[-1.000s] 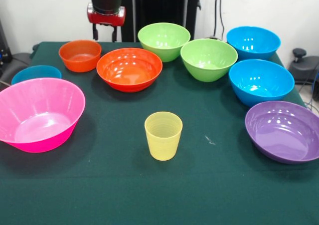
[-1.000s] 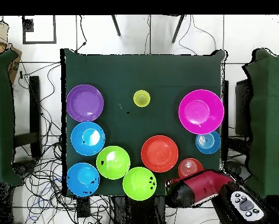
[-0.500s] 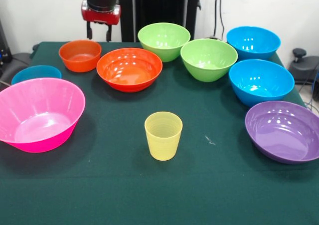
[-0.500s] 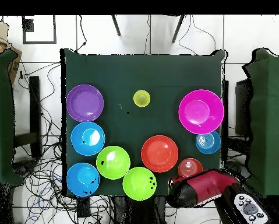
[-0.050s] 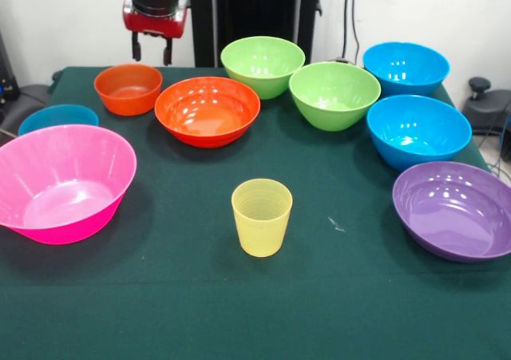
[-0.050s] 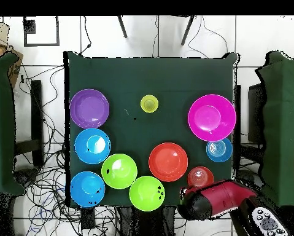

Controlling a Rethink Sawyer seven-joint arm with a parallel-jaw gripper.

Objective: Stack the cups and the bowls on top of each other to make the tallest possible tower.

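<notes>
Nothing is stacked yet — every piece sits alone on the green cloth-covered counter [image 5: 335,312], so the job looks to be at its opening step: choosing and reaching a first piece.

The translucent pale-yellow ribbed plastic tumbler [image 5: 261,216] stands upright near the middle of the counter's near half, mouth up and empty, well apart from everything. Left of it lies the large glossy pink plastic bowl [image 5: 60,183], standing level on its base, with a small blue plastic bowl [image 5: 57,119] just behind it. Farther back are a small orange plastic bowl [image 5: 128,88] and a wider orange plastic bowl [image 5: 207,110], close together, then 2 lime-green plastic bowls [image 5: 263,65] [image 5: 334,94] side by side. On the right run 2 more blue plastic bowls [image 5: 406,67] [image 5: 417,130], and nearest, the wide purple plastic bowl [image 5: 455,209]. All 9 bowls look empty.

The red and black tool [image 5: 152,53] hangs above and just behind the small orange bowl, its 2 short fingers [image 5: 136,52] apart and holding nothing; the overhead view puts the arm beside that bowl too.

The next move probably calls for a descent onto that bowl's rim — 1 finger inside the wall, 1 outside — before closing. The glossy, sloping wall may slip.
</notes>
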